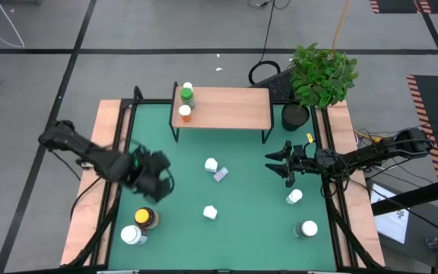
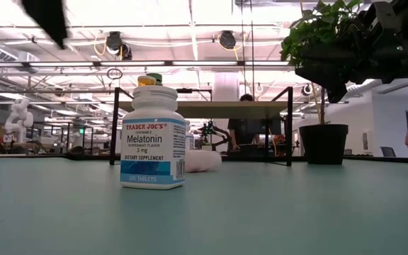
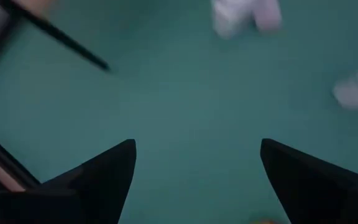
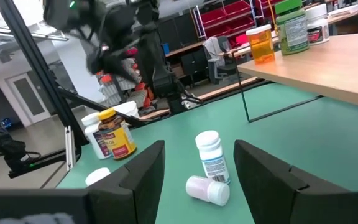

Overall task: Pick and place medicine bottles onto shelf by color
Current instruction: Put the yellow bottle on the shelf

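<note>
Over the green mat [image 1: 242, 198], left end effector [image 1: 157, 181] gapes wide, right end effector [image 1: 281, 164] partly open, both empty

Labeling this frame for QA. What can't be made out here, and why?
- Shelf in the high view: three bottles show, green, orange and a white one; labels too small to read.
- Low view: the melatonin bottle blocks what stands behind it.
- Left wrist view: motion blur; the pale bottles are shapeless.
- Right wrist view: the lilac bottle lies on the mat beyond that end effector's fingers, label unseen.
</note>
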### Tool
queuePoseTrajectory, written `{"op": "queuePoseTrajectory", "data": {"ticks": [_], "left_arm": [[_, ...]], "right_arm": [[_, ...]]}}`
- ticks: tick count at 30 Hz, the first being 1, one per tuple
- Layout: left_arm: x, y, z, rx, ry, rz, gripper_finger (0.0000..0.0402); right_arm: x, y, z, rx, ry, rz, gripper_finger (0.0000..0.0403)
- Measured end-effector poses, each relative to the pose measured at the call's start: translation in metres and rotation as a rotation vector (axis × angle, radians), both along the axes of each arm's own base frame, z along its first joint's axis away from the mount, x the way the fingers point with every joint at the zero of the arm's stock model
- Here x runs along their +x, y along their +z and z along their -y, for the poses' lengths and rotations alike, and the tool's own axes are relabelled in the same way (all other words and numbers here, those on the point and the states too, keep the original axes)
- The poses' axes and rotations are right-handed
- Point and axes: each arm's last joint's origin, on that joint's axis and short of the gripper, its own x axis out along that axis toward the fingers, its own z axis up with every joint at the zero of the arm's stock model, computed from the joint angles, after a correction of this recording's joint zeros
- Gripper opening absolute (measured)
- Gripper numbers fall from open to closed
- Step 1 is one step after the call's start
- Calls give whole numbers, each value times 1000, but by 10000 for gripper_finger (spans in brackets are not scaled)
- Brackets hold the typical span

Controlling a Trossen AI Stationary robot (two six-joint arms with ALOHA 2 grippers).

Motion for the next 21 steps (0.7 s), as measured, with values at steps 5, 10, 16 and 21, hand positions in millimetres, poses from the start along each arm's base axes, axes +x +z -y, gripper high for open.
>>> {"op": "queuePoseTrajectory", "data": {"ticks": [5, 10, 16, 21], "left_arm": [[-21, -18, 34, -109, 29, -44, 347], [-41, -18, 59, -172, 51, -20, 347], [-53, -27, 81, -179, 63, -32, 347], [-54, -38, 98, -207, 42, -90, 347]], "right_arm": [[0, 0, -1, 10, 20, 0, 187], [0, -1, -1, 12, 20, -7, 187], [0, -1, -1, 20, 20, -7, 187], [0, -1, -1, 20, 20, -6, 187]]}}
